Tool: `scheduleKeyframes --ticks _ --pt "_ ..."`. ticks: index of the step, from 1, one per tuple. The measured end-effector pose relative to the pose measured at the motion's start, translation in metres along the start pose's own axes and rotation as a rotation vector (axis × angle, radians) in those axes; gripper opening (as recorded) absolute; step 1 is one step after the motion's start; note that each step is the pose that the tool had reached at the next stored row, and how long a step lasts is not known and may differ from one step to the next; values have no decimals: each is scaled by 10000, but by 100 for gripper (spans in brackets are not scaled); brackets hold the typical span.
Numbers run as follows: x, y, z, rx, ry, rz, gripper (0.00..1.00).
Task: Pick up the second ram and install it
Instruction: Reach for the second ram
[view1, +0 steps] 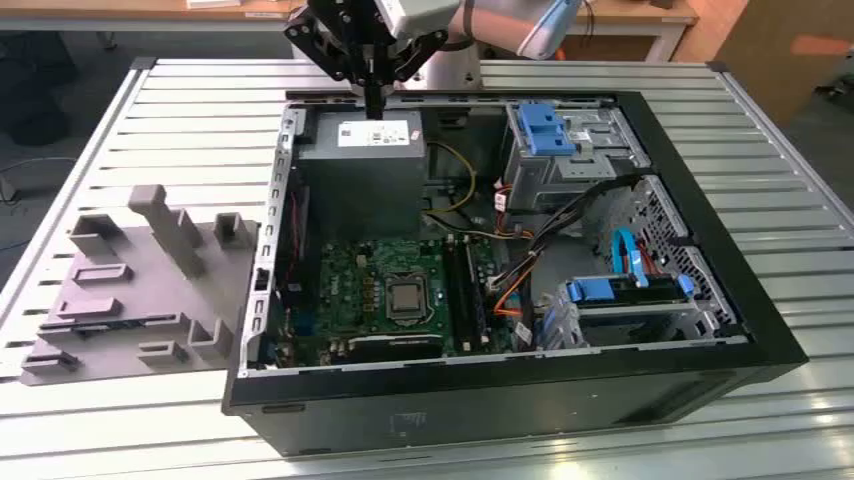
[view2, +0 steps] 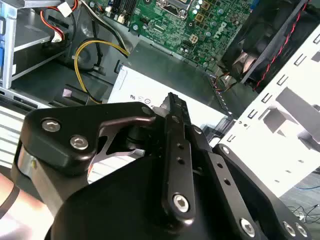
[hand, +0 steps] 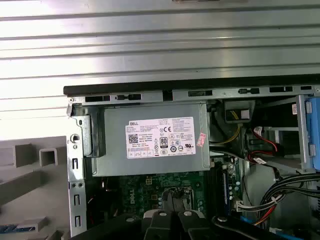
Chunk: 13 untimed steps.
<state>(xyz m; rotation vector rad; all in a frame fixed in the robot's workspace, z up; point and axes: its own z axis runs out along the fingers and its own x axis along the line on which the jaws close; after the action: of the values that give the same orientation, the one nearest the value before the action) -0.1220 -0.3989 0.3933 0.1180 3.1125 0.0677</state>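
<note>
My gripper (view1: 378, 103) hangs over the grey power supply (view1: 360, 160) at the far end of the open computer case (view1: 694, 300). Its black fingers (view2: 172, 107) are pressed together with nothing between them, and their tips (hand: 175, 200) point down toward the power supply. The long black memory slots (view1: 461, 295) run beside the processor socket (view1: 403, 297), well away from the gripper. The second ram is in the grey fixture.
A grey moulded fixture (view1: 134, 290) lies on the slatted metal table (view1: 174, 120) at the exterior view's left of the case. Inside the case are a blue-tabbed drive cage (view1: 567, 140), loose cables (view1: 534, 260) and a blue-fronted drive bay (view1: 627, 295).
</note>
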Motion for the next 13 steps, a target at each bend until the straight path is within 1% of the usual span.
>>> scheduleKeyframes --ticks 11,13 --pt "1 0 0 0 0 0 11" --pt "14 -1 -1 1 0 1 11"
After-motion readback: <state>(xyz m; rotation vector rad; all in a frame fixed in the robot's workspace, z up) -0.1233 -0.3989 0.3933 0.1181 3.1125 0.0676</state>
